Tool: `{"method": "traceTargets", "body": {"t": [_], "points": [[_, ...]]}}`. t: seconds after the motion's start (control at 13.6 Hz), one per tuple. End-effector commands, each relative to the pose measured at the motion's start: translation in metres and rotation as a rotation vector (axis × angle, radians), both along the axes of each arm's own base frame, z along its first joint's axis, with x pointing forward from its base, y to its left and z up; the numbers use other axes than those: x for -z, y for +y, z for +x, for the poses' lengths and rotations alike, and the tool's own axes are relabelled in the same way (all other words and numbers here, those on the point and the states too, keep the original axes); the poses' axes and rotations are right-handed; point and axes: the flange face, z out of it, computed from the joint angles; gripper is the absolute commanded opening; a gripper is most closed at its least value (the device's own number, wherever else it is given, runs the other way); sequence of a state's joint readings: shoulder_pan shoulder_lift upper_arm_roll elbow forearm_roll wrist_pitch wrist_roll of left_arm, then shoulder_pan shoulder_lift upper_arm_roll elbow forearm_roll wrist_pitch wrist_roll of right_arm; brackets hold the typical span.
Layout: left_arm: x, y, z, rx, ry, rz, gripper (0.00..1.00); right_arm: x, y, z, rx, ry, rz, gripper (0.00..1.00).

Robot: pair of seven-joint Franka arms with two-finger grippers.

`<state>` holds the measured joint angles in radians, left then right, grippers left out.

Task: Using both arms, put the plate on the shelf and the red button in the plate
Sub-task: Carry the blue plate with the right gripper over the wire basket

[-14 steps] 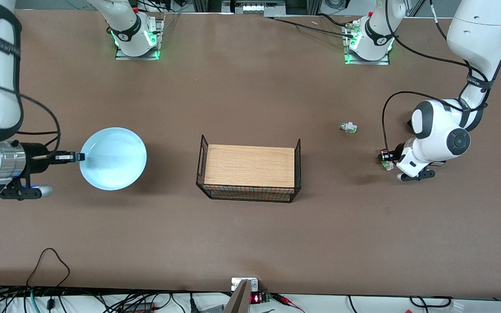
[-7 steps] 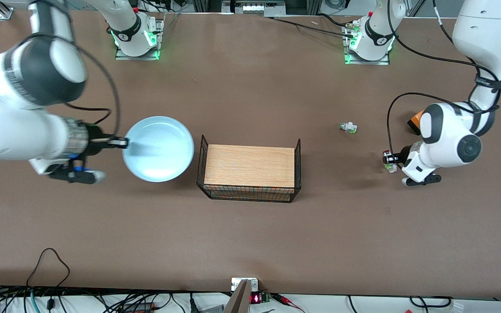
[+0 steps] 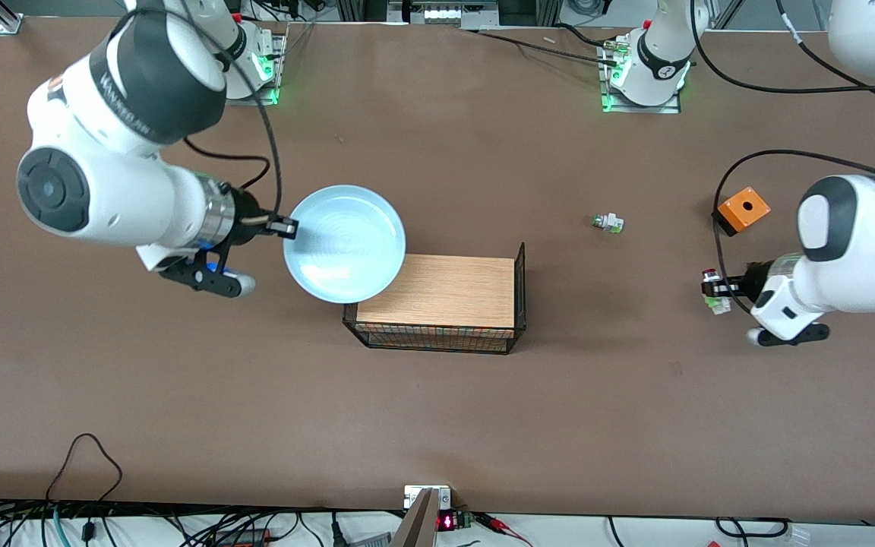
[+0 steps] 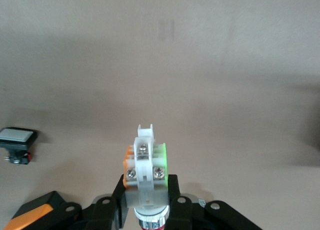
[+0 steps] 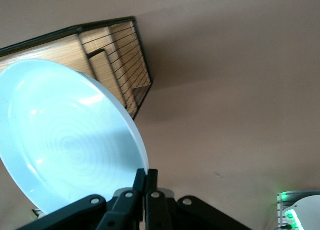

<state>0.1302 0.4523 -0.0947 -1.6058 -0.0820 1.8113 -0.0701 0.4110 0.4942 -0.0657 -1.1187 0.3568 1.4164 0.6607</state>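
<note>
My right gripper point(image 3: 285, 226) is shut on the rim of the pale blue plate point(image 3: 345, 243) and holds it in the air; the plate overlaps the wire rack's point(image 3: 437, 300) end toward the right arm. The right wrist view shows the plate point(image 5: 65, 140) pinched at my right gripper point(image 5: 145, 177), with the rack point(image 5: 112, 55) below. My left gripper point(image 3: 713, 292) is shut on the red button point(image 3: 712, 292), held above the table at the left arm's end. In the left wrist view the white and green button point(image 4: 145, 175) sits between the jaws of my left gripper point(image 4: 146, 190).
A similar white-green part without a red cap point(image 3: 608, 222) lies on the table between the rack and the left arm. An orange box point(image 3: 743, 209) sits near the left gripper. A black part with a white face point(image 4: 16, 142) shows in the left wrist view.
The right arm carried the plate from the right arm's end of the table toward the rack, now overlapping its end. The left gripper moved with the button toward the table's end, uncovering the orange box.
</note>
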Motion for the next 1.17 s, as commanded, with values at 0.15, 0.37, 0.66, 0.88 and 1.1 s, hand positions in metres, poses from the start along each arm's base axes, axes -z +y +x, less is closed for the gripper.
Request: {"method": "traceTargets", "body": {"t": [0.15, 0.37, 0.66, 0.88, 1.1], "points": [[-0.063, -0.008, 0.017, 0.041, -0.036, 0.006, 0.01, -0.003, 0.051, -0.010, 0.001, -0.085, 0.029, 0.00], [-0.083, -0.012, 0.018, 0.048, -0.070, 0.005, 0.00, 0.030, 0.068, -0.006, 0.008, -0.104, 0.032, 0.00], [-0.099, -0.033, 0.013, 0.083, -0.085, -0.008, 0.00, 0.063, 0.079, -0.009, -0.014, -0.142, -0.012, 0.00], [-0.098, -0.038, 0.011, 0.095, -0.072, -0.010, 0.00, 0.084, 0.083, -0.008, -0.025, -0.152, -0.015, 0.00], [-0.103, -0.050, 0.011, 0.110, -0.082, -0.009, 0.00, 0.093, 0.096, -0.011, -0.038, -0.174, -0.010, 0.00]]}}
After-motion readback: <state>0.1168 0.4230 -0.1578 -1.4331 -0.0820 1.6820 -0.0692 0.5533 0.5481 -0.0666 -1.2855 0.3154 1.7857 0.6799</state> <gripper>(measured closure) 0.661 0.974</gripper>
